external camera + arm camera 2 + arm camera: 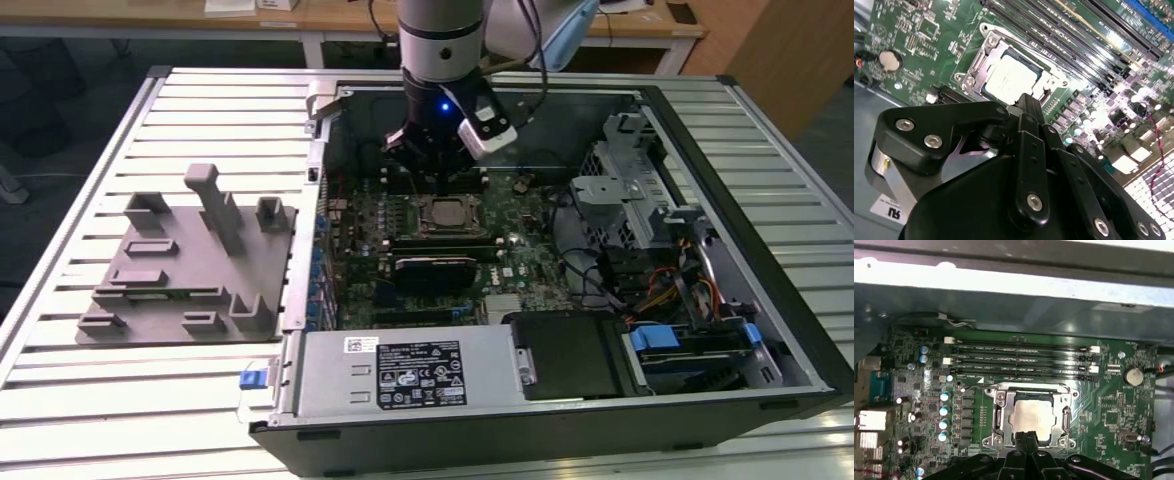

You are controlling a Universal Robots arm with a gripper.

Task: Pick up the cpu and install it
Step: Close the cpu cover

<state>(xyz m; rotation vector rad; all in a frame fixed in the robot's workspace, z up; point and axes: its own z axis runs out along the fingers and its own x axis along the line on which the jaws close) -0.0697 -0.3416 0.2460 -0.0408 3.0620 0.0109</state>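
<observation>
Silvery cpu (1034,415): we find it lying flat, metal plate up, inside the socket frame (999,412) on the motherboard (1104,405). It is not in the claw.
Gripper (1027,436): we see the two black fingers pressed together with barely a line between them, holding nothing. In the first wrist view their tips sit over the near edge of the cpu.
Contact: we cannot tell whether the tips touch the chip or hang just above it.
Second wrist view: we look past the black linkage to the same closed tips, just beside one side of the cpu. The frame's metal rim surrounds the chip.
Memory slots (1019,357): long black rows running parallel, just beyond the socket frame.
Coin battery (1132,376): a round silver cell on the green board, well apart from the socket.
Arm (438,40): in the exterior view we see it reach straight down into the open computer case (534,420) — a blue light glows on its wrist.
Black block (430,272): mounted on the board just beside the socket, on the side nearer the exterior camera.
Grey tray (174,270): outside the case, toward the exterior view's left, resting on the slatted table (80,400).
</observation>
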